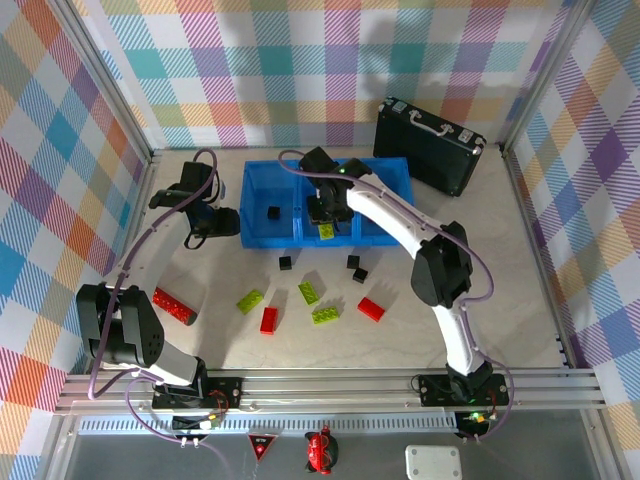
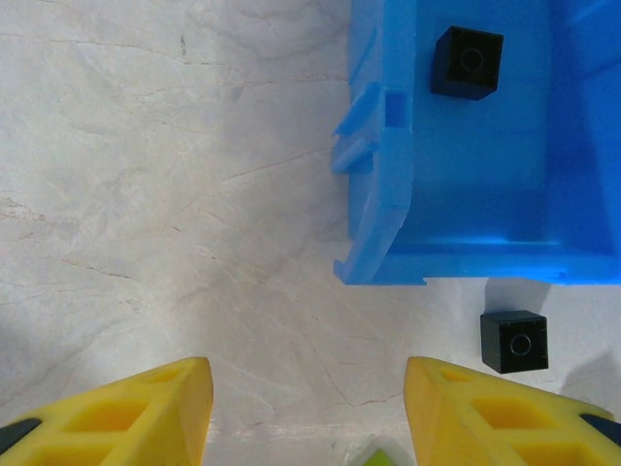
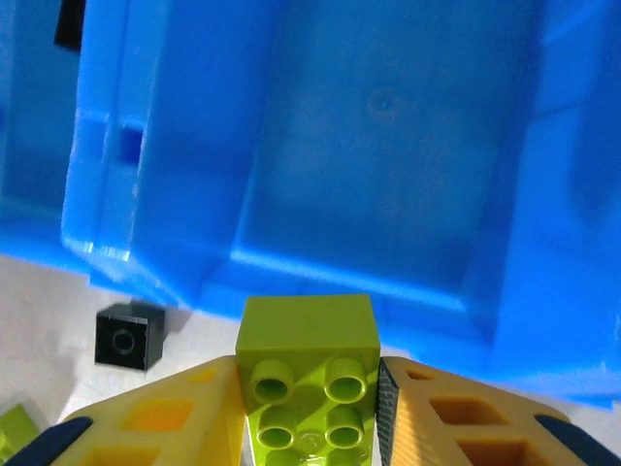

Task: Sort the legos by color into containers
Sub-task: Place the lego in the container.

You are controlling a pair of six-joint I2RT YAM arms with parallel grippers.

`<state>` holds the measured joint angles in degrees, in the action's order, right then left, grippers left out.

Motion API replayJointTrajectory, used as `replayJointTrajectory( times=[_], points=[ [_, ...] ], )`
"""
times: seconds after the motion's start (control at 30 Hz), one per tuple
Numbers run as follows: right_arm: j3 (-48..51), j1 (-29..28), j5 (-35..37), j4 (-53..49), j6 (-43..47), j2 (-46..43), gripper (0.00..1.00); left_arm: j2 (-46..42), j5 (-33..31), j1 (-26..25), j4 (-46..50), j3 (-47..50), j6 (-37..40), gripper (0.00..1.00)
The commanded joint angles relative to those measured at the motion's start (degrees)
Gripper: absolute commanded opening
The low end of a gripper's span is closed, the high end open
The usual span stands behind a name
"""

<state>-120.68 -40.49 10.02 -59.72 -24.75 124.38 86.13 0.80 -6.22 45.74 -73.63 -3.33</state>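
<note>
1. Right gripper (image 3: pixel 309 388) is clamping a lime-green lego (image 3: pixel 308 330) low in the centre of the wrist frame, four studs showing.
2. The lego is hanging over the near wall of the blue tray (image 1: pixel 262 240), mid-frame in the top view.
3. Left gripper (image 2: pixel 309 398) is holding its jaws apart with nothing between them.

Three red legos (image 1: pixel 268 319), four lime-green legos (image 1: pixel 309 292) and four black legos (image 1: pixel 286 262) are showing. One blue tray (image 1: pixel 262 239) is offering three containers (image 1: pixel 265 190), and one black case (image 1: pixel 430 143) is standing on the worktop (image 1: pixel 470 290).
</note>
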Motion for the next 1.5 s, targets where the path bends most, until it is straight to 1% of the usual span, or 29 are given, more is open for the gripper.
replayJointTrajectory(
  times=[0.0,0.3,0.5,0.77,1.07,1.13,1.23,1.47],
  points=[
    [-4.9,1.3,-2.8,-1.2,0.8,3.3,0.39,-1.1,-0.4,0.5,-0.7,0.5,0.4,0.55],
    [-14.6,4.3,-6.9,-0.4,-0.3,12.6,0.39,-0.7,-0.5,0.5,-0.9,0.8,0.4,0.54],
    [-17.1,5.0,-10.0,3.2,-1.3,16.7,0.39,-0.3,0.2,0.5,-1.1,0.8,0.4,0.54],
    [-21.1,6.1,-12.6,4.5,-3.2,22.7,0.39,-0.2,-0.1,0.5,-1.4,1.2,0.3,0.54],
    [-20.9,6.7,-14.0,6.3,-4.6,24.3,0.4,0.2,0.5,0.5,-1.4,0.9,0.2,0.54],
    [-20.9,6.8,-13.9,6.4,-4.9,24.5,0.44,0.2,0.5,0.5,-1.4,1.0,0.2,0.54],
    [-20.8,6.8,-13.8,6.2,-5.0,24.3,0.48,0.2,0.4,0.5,-1.4,1.0,0.2,0.54],
    [-19.7,6.8,-13.4,5.7,-4.9,21.9,0.49,0.2,0.6,0.5,-1.3,0.9,0.2,0.54]
  ],
)
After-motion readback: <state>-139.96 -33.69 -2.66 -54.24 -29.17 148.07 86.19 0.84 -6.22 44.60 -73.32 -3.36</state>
